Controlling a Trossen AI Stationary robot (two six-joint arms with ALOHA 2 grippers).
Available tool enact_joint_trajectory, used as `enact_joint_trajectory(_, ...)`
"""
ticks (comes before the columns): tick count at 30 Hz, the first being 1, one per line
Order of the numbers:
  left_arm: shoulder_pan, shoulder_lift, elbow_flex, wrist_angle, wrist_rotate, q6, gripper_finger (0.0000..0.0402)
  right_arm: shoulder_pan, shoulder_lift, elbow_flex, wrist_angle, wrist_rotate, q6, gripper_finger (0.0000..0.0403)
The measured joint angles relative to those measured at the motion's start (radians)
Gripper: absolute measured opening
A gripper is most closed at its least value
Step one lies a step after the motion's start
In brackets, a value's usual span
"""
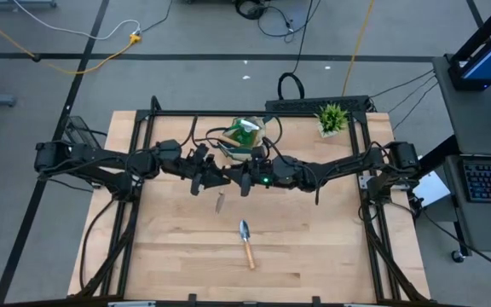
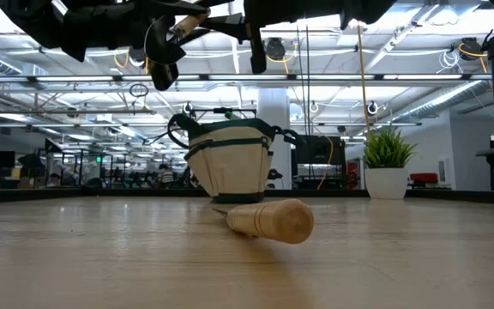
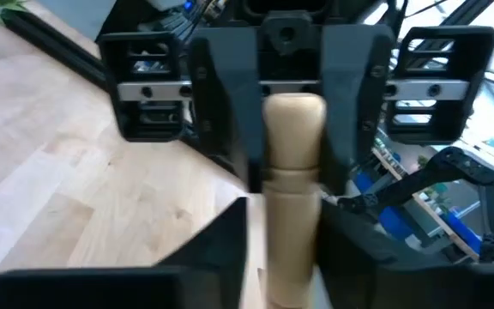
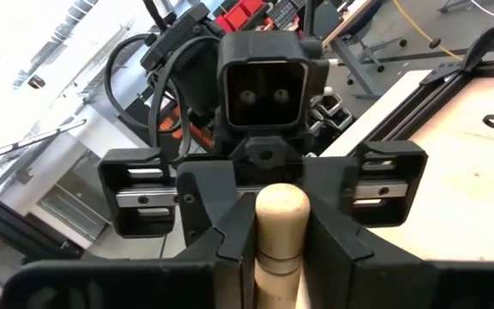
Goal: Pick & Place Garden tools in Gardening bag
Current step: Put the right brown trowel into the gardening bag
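A wooden-handled tool (image 3: 294,172) is held aloft over the middle of the counter (image 1: 169,256), just in front of the gardening bag (image 1: 244,136), which stands toward the counter's far edge. The right hand (image 1: 244,179) is clenched on the handle. The left hand (image 1: 205,179) is set facing it, with the same handle lying between its jaws; whether it is clenched cannot be told. A trowel (image 1: 246,241) is left flat on the counter, nearer the front edge, well apart from the bag.
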Motion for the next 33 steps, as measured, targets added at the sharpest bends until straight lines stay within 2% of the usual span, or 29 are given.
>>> enact_joint_trajectory(3,0.000,-0.001,0.000,0.006,0.014,0.000,0.0070,0.000,0.000,0.000,0.001,0.000,-0.001,0.0063)
enact_joint_trajectory(8,0.000,-0.001,0.000,0.006,0.019,0.010,0.0070,0.000,0.000,0.000,0.002,0.001,-0.008,0.0069)
enact_joint_trajectory(16,0.000,-0.001,0.000,-0.010,0.027,0.007,0.0070,0.000,0.000,0.000,0.003,-0.014,-0.043,0.0146)
enact_joint_trajectory(23,-0.002,0.001,0.000,-0.121,0.074,0.006,0.0070,-0.003,-0.045,0.000,-0.051,-0.025,-0.149,0.0169)
enact_joint_trajectory(26,0.004,-0.001,-0.001,-0.133,0.140,0.005,0.0070,-0.010,-0.079,0.000,-0.130,-0.025,-0.190,0.0169)
enact_joint_trajectory(29,0.012,0.000,-0.001,-0.099,0.259,-0.001,0.0070,-0.014,-0.110,0.000,-0.217,-0.024,-0.251,0.0165)
enact_joint_trajectory(33,0.014,-0.001,-0.001,0.083,0.386,-0.053,0.0070,-0.014,-0.164,0.000,-0.338,-0.024,-0.331,0.0160)
